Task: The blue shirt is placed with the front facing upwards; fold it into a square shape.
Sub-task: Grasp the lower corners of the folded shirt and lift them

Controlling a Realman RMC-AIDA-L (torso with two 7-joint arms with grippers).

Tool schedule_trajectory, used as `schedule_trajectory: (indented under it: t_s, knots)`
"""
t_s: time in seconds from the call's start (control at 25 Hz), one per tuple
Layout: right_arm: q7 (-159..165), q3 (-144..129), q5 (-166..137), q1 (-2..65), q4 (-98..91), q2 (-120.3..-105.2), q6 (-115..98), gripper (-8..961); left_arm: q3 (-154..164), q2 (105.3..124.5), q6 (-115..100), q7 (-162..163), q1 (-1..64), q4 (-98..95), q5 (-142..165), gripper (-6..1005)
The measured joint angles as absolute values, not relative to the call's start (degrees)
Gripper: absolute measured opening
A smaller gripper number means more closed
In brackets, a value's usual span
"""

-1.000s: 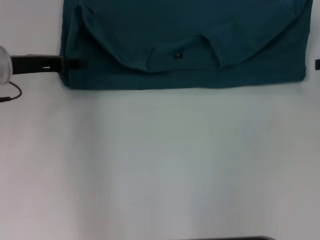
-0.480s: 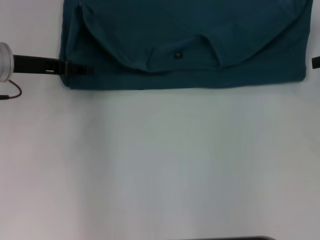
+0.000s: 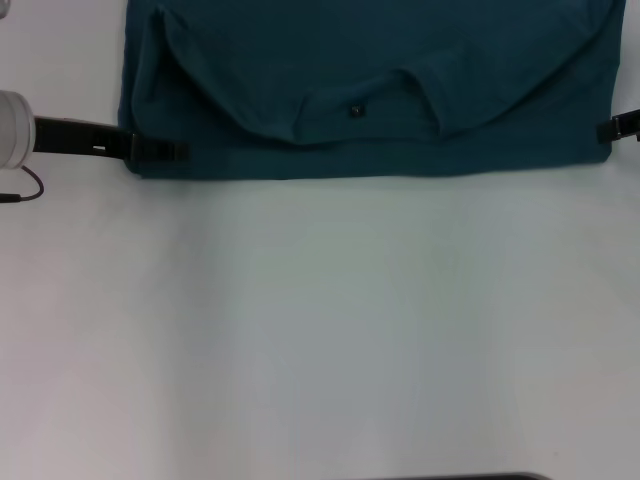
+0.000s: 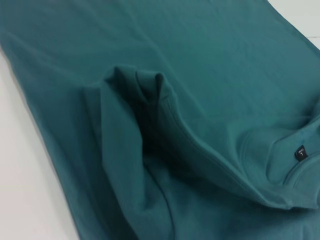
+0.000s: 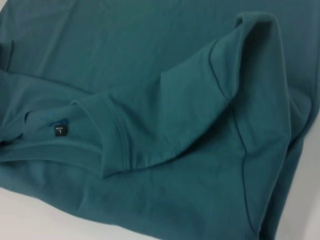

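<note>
Teal-blue shirt folded, collar label up; left claw and right claw states unclear.

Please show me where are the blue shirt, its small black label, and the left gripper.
blue shirt (image 3: 400, 40): head view, on the flat upper cloth.
black label (image 3: 356, 110): head view, inside the collar.
left gripper (image 3: 165, 151): head view, at its fingertips by the shirt's corner.

Blue shirt plain teal; collar label black; table white.
</note>
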State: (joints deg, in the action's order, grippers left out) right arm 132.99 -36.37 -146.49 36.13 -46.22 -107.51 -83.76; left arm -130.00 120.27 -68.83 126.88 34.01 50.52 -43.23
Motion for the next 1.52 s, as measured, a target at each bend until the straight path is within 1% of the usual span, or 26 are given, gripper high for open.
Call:
schedule_trajectory:
  t_s: [0.32, 0.68, 1.2, 1.28, 1.52]
  knots:
    - [132.42, -37.25, -147.16, 35.44, -46.02, -109.12, -78.96, 746, -130.1, 120.74, -68.81, 127.21, 34.09, 50.69, -43.21, 809]
    - [131.69, -38.43, -147.57, 36.19, -44.96, -110.42, -75.74, 734, -130.07, 120.79, -68.81, 127.25, 34.31, 50.46, -43.11, 807]
    - [131.93, -42.11, -147.86, 37.27, -41.61, -110.5, -72.31, 718, -130.08, 120.87, -69.04, 127.04, 34.04, 50.72, -43.07, 803]
    - [131.74, -42.16, -148.41, 37.61, -40.87, -110.48, -71.98, 534, -130.07, 120.86, -69.0, 126.93, 34.03, 50.77, -43.1, 802]
    - [131.47, -42.19, -149.59, 38.32, -39.37, -110.28, -70.69, 277, -130.07, 120.84, -68.83, 126.84, 34.16, 50.8, -43.14, 801]
